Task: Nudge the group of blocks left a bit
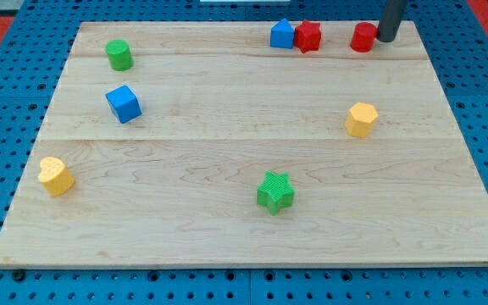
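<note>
Near the board's top edge, a blue block [282, 34] touches a red star-like block [308, 36] on its right. A red cylinder [363, 37] stands a little further right, apart from them. My tip [387, 38] is at the red cylinder's right side, touching or nearly touching it. The rod rises out of the view's top.
On the wooden board [227, 246] are also a green cylinder [119, 54] at top left, a blue cube [124, 103] below it, a yellow heart-like block [55, 175] at left, a green star [275, 191] at lower middle and a yellow hexagonal block [361, 119] at right.
</note>
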Controlling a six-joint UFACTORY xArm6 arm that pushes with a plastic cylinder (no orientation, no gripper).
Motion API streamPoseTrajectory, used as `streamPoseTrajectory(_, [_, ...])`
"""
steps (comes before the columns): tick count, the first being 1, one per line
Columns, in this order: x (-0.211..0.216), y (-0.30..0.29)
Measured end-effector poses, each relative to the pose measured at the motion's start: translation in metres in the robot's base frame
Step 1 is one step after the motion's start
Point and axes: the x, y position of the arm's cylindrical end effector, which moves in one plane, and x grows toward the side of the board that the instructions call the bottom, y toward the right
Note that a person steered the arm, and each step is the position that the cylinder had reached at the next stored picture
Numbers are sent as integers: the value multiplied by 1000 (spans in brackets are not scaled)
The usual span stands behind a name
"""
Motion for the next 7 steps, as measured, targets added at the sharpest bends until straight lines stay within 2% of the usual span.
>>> streamPoseTrajectory(2, [-8, -78])
streamPoseTrajectory(3, [-8, -55])
streamPoseTrajectory(4, [-8, -7])
streamPoseTrajectory(5, [-11, 0])
streamPoseTrajectory(7, [-22, -67])
